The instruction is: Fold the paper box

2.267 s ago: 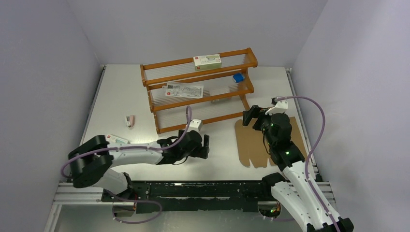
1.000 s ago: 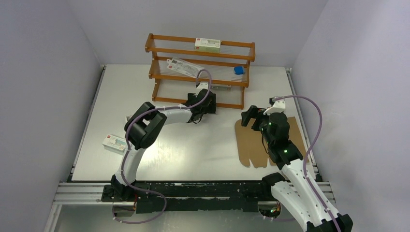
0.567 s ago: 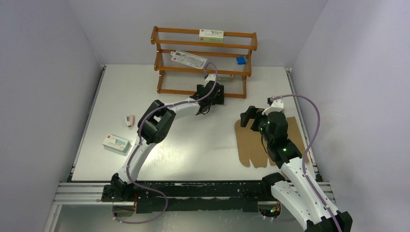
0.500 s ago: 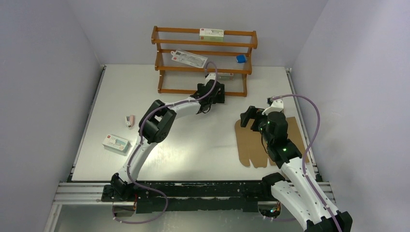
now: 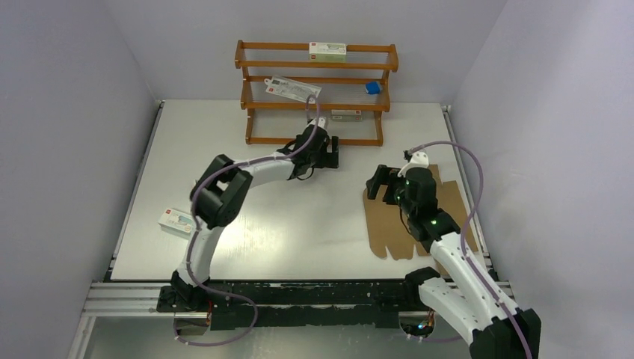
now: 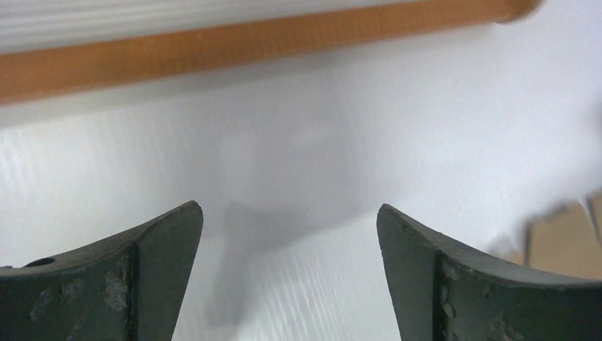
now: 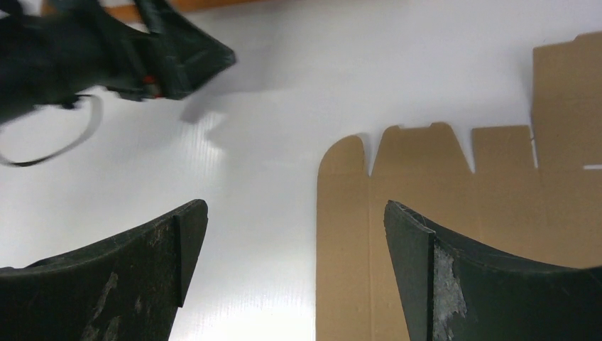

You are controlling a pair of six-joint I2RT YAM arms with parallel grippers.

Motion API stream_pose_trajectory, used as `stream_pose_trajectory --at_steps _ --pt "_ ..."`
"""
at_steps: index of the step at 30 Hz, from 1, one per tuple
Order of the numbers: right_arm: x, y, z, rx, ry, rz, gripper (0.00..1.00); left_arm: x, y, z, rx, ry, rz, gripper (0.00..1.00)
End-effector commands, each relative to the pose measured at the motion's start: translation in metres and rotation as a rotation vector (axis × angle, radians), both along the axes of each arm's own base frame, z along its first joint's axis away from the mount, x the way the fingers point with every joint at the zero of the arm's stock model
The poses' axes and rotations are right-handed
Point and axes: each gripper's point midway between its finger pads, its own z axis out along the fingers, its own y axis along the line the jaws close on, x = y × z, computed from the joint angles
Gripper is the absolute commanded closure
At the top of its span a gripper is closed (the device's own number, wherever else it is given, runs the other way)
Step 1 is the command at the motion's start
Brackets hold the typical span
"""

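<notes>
Seen from overhead, the paper box (image 5: 385,224) lies as a flat, unfolded brown cardboard sheet at the right of the white table (image 5: 299,224), its flaps and tabs spread out and part of it hidden under the right arm; the right claw (image 5: 379,183) hangs over the sheet's upper left corner with its jaws wide apart and nothing between them; in the right wrist view one finger stands over bare table and the other over the cardboard, the notched flap edge showing between them; the left arm reaches across the centre of the frame, and the left claw (image 5: 331,152) is likewise spread wide and empty, near the bottom rail of a wooden rack (image 5: 277,65) at the upper centre; the left wrist view shows only white table between its fingers, the orange rail blurred along the top; a white carton (image 5: 327,50) sits on the rack's top shelf, a printed packet (image 5: 291,88) and a small blue object (image 5: 371,88) lower down; a second white carton (image 5: 178,221) lies on the table at the left of the frame.
</notes>
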Motion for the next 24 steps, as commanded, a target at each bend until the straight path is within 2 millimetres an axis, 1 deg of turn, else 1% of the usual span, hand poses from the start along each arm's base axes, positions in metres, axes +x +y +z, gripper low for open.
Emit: stream_pose_trajectory --at_steps 1,3,4,6,9,11,13,16,18,20,21,22,24 --pt "0.000 0.004 -0.020 -0.002 0.096 0.013 0.00 -0.036 0.007 0.069 -0.094 -0.027 -0.105 0.02" --pt "0.002 0.002 -0.032 -0.013 0.135 0.000 0.00 -0.055 0.024 0.081 -0.083 -0.003 -0.105 0.02" --pt "0.004 0.001 -0.038 -0.014 0.150 -0.015 0.00 -0.065 0.035 0.083 -0.070 0.010 -0.103 0.02" --pt "0.007 -0.001 -0.051 -0.014 0.180 -0.042 0.00 -0.080 0.057 0.093 -0.060 0.018 -0.092 0.02" --pt "0.015 0.003 -0.065 -0.009 0.201 -0.040 0.00 -0.095 0.091 0.117 -0.044 0.028 -0.092 0.02" --pt "0.022 0.005 -0.073 -0.016 0.203 -0.035 0.00 -0.104 0.111 0.138 -0.035 0.024 -0.093 0.02" --pt "0.032 0.009 -0.074 -0.018 0.194 -0.026 0.00 -0.114 0.127 0.162 -0.030 -0.021 -0.105 0.02" --pt "0.048 0.016 -0.076 -0.022 0.183 -0.003 0.00 -0.125 0.150 0.188 0.016 -0.088 -0.124 0.02" --pt "0.059 0.017 -0.080 -0.037 0.187 -0.009 0.00 -0.126 0.170 0.197 0.076 -0.129 -0.111 0.02" --pt "0.067 0.017 -0.085 -0.055 0.198 -0.012 0.00 -0.125 0.187 0.201 0.123 -0.183 -0.076 0.02" --pt "0.070 0.017 -0.089 -0.062 0.206 -0.014 0.00 -0.125 0.195 0.198 0.138 -0.193 -0.050 0.02" --pt "0.073 0.018 -0.091 -0.064 0.210 -0.012 0.00 -0.126 0.200 0.188 0.148 -0.189 -0.039 0.02" --pt "0.079 0.020 -0.097 -0.071 0.225 -0.012 0.00 -0.127 0.205 0.180 0.123 -0.188 -0.043 0.02"
